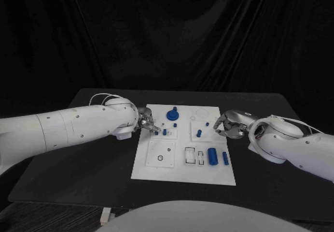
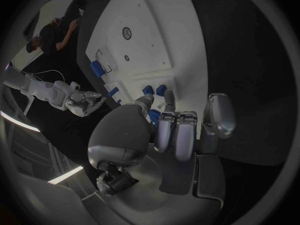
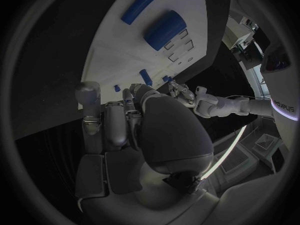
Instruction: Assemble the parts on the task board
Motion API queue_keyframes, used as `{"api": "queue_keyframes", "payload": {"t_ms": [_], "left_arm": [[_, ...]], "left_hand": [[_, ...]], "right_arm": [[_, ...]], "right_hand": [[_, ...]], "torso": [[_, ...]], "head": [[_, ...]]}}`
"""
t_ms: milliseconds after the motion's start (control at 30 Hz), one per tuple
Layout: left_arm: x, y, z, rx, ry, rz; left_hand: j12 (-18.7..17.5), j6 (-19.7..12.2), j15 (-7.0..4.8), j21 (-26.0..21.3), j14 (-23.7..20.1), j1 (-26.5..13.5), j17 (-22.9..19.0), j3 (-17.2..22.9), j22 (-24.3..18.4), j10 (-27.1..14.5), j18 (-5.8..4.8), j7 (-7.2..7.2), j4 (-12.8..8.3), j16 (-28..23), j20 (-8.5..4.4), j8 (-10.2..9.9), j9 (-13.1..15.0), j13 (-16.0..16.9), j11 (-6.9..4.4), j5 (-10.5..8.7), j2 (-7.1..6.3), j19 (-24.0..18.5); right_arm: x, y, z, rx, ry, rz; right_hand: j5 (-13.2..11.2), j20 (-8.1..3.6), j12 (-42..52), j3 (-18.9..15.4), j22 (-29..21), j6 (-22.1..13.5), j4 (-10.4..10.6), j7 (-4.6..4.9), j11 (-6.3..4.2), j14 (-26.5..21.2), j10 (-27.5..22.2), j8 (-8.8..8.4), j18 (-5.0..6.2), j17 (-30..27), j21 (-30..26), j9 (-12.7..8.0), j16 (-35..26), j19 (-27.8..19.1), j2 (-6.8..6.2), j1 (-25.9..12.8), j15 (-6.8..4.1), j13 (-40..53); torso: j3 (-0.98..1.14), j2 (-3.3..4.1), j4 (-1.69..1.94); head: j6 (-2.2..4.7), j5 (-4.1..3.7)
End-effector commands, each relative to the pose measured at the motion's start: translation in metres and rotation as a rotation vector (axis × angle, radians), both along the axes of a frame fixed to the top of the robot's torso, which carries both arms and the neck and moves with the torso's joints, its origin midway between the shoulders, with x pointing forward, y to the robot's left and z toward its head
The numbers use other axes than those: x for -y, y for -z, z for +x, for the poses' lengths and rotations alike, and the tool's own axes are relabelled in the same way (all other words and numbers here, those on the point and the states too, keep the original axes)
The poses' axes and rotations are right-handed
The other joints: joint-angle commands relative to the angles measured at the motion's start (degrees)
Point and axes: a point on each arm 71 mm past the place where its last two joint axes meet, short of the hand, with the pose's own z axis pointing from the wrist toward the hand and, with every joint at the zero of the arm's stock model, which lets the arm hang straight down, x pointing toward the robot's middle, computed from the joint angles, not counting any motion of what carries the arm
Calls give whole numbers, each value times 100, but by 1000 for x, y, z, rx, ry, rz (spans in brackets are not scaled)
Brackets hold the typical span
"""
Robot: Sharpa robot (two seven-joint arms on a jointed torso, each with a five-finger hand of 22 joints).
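The board [image 1: 182, 166] lies mid-table, and both hands are working over its far half. The left hand [image 1: 145, 121] sits at the board's 9 o'clock edge with its fingertips [image 2: 167, 101] right by two short pegs [image 1: 167, 131]; in the left wrist view the fingers are curled in close and something blue shows between them, so it seems to pinch a small part, though I cannot tell for sure. The right hand [image 1: 226, 126] hovers at the 3 o'clock edge near a slanted peg [image 1: 199, 133]; its fingers are bunched, but whether it holds anything I cannot tell. To do this step well, the left hand should probably bring its part down straight over its seat and keep the wrist level, since the neighbouring pegs stand just beside and a tilt could knock them. Around them: a round knob part [image 1: 173, 114] stands at 12 o'clock on the board, a fat cylinder [image 1: 212, 156] and a thin pin [image 1: 225, 158] lie side by side toward 4 o'clock, and open rectangular slots [image 1: 190, 155] lie just left of those. A square inset with a hole [image 1: 160, 157] sits toward 7 o'clock. The two hands are well apart, so neither blocks the other; the main crowding is the cluster of pegs under the left fingertips.
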Motion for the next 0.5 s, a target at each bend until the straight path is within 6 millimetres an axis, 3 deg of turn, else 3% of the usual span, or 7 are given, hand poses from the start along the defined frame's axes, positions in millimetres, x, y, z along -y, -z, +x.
{"api": "queue_keyframes", "payload": {"t_ms": [33, 367, 500], "left_arm": [[4, 2, -1, -19, 21, 4], [6, 4, -2, -39, 30, 16], [5, 5, -2, -46, 30, 22]], "left_hand": [[-23, -48, 6, -23, 519, 27, 1405, 22, 846, 157, 98, -3, 28, -33, -4, -29, -15, 1144, 14, 31, 33, -44], [-29, -47, 12, -39, 510, 24, 1394, 23, 842, 149, 101, 4, 40, -39, 0, -60, -51, 1139, 21, 53, 43, -55], [-37, -20, 21, -60, 502, 92, 1385, 63, 838, 135, 105, 7, -2, -43, 12, -146, -166, 1131, 28, 302, 43, -71]], "right_arm": [[1, 2, -1, -11, 7, -10], [0, 2, -1, -10, 7, -10], [0, 2, -1, -9, 7, -9]], "right_hand": [[30, -2, -18, 26, 438, 14, 3, 8, 25, 198, 96, 10, 65, -9, -33, 2, -19, -45, 2, -38, 42, 859], [36, -1, -20, 39, 435, 17, 2, 4, 22, 195, 94, 13, 68, -16, -52, 3, -26, -47, 7, -52, 40, 856], [36, -1, -20, 39, 435, 17, 2, 4, 22, 195, 94, 13, 68, -16, -52, 3, -26, -47, 7, -52, 40, 856]], "torso": [[2, 1, 5], [-2, 0, -6], [-2, -3, -7]], "head": [[-1, -5], [-1, 5], [-1, 5]]}}
